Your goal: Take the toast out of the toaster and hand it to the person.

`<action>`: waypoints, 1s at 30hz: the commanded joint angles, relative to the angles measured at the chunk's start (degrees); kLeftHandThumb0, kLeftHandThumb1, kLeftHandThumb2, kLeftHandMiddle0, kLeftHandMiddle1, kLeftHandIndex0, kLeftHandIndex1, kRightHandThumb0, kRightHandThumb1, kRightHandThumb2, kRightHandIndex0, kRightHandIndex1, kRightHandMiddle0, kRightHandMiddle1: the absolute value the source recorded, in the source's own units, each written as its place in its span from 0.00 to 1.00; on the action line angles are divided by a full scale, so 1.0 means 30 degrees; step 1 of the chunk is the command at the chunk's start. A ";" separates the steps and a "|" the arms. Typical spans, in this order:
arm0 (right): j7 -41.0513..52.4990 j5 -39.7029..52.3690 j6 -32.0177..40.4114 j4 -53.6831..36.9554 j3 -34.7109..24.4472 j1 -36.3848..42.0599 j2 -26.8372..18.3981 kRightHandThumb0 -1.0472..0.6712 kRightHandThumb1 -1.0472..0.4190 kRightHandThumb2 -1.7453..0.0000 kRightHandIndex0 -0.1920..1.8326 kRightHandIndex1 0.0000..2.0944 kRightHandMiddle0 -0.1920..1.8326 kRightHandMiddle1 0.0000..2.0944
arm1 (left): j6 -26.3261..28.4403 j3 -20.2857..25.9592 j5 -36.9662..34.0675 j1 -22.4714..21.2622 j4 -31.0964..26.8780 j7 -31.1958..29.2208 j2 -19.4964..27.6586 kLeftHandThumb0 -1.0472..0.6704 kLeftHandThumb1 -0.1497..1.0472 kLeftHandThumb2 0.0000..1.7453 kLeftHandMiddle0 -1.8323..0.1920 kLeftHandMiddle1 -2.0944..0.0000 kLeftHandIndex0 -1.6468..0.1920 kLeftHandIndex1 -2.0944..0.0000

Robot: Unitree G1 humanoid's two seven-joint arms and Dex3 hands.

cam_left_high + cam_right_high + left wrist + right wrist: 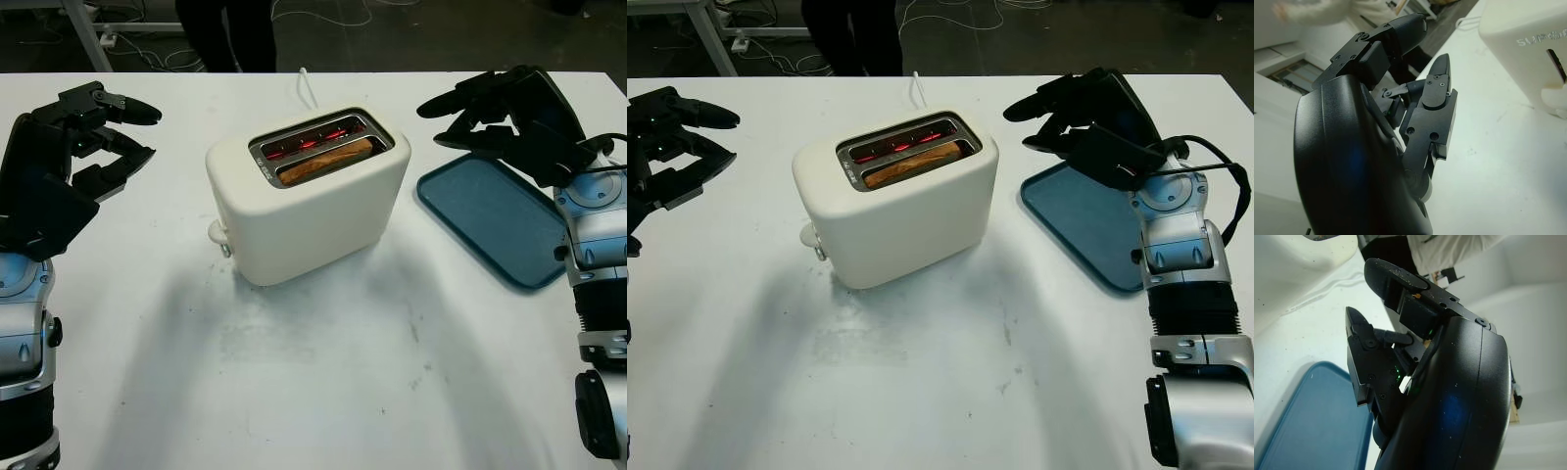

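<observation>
A cream toaster (304, 201) stands in the middle of the white table. One slice of toast (326, 161) sits low in its near slot, and the far slot glows red. My left hand (83, 132) hovers open to the left of the toaster, well apart from it. My right hand (485, 113) is raised open to the right of the toaster, above the far end of a blue tray (500, 220). A person (225, 34) in dark trousers stands behind the table's far edge.
The blue tray lies flat on the table to the right of the toaster, with nothing on it. A white cord (307, 86) runs from the toaster's back toward the far edge. Cables (323, 15) lie on the floor beyond the table.
</observation>
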 commanded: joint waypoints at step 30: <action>-0.0014 0.0142 -0.0200 0.0011 -0.0042 -0.0101 -0.0001 0.65 0.16 1.00 0.54 0.47 0.68 0.00 | -0.0216 0.0088 0.0070 -0.0073 -0.0041 0.0109 0.0144 0.57 0.89 0.06 0.62 0.44 0.55 0.62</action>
